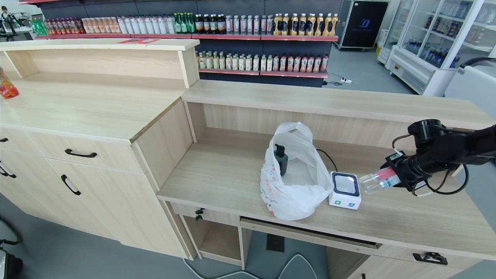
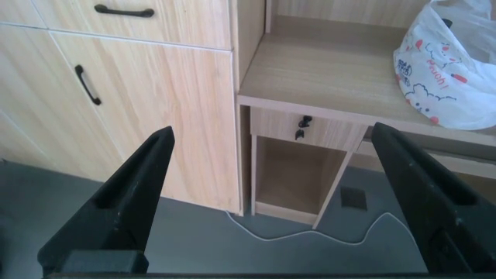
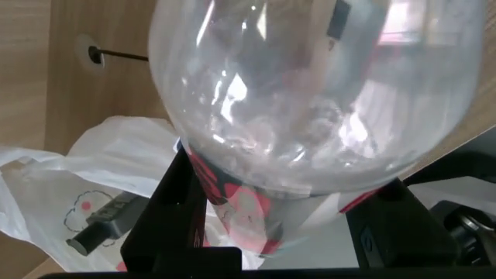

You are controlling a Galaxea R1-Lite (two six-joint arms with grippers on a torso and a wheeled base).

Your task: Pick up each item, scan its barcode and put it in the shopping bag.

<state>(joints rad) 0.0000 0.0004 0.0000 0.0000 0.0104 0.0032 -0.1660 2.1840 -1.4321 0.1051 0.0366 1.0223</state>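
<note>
My right gripper (image 1: pixel 392 176) is shut on a clear plastic bottle (image 1: pixel 378 180) with a red label, held at a tilt just right of the white barcode scanner (image 1: pixel 344 189) and slightly above the counter. In the right wrist view the bottle's base (image 3: pixel 310 101) looms between the black fingers (image 3: pixel 174 217). A white shopping bag (image 1: pixel 293 174) stands open left of the scanner, with a dark pump bottle (image 1: pixel 280 157) inside it. My left gripper (image 2: pixel 271 209) is held open beside the counter, well above its top, over the floor, with the bag (image 2: pixel 449 66) off to one side.
The wooden counter (image 1: pixel 407 217) has a raised back ledge (image 1: pixel 329 100). A taller cabinet with drawers (image 1: pixel 77 155) adjoins on the left, an orange packet (image 1: pixel 7 88) on its top. A cable (image 1: pixel 327 157) runs behind the scanner. Drink shelves and fridges line the back.
</note>
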